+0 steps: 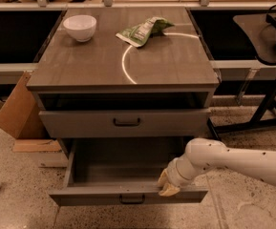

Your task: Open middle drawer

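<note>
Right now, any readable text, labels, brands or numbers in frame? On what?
Nothing is readable.
green bag: has print, too blurred to read.
white bowl, cabinet top, cardboard box: no text visible.
middle drawer, pulled out: plain front, no label.
gripper, at that drawer's front edge: no marking visible.
</note>
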Robot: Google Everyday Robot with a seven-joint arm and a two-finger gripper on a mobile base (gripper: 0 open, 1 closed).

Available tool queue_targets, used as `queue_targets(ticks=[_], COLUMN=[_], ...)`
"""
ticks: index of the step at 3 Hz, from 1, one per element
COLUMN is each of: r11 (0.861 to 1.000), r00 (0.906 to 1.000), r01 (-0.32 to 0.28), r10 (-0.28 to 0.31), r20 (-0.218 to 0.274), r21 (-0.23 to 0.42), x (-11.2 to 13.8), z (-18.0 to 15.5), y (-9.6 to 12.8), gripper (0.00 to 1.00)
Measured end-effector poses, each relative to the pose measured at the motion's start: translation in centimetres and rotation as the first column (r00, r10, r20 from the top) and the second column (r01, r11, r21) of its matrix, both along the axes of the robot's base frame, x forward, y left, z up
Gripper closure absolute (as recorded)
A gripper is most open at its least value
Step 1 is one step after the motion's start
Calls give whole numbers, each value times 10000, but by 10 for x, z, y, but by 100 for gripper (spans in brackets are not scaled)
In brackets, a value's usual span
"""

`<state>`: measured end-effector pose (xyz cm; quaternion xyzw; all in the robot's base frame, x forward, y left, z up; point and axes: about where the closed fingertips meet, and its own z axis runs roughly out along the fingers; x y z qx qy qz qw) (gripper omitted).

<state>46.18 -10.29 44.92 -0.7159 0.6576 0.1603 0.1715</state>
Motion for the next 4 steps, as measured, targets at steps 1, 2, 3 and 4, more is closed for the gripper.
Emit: queue_targets(ticks=[1, 2, 3, 4], r11=[10000, 10000, 10000, 9995], r00=[10000, 10000, 10000, 9993], r01=[-19, -36, -53, -285], r10=[19, 36, 53, 289], r20=[-28, -54, -80, 248], r21=[6, 13, 19, -138], x=[-1, -2, -3, -4], z=[-1, -2, -3, 27], y=[1, 2, 2, -14], gripper=[60, 37, 13, 0])
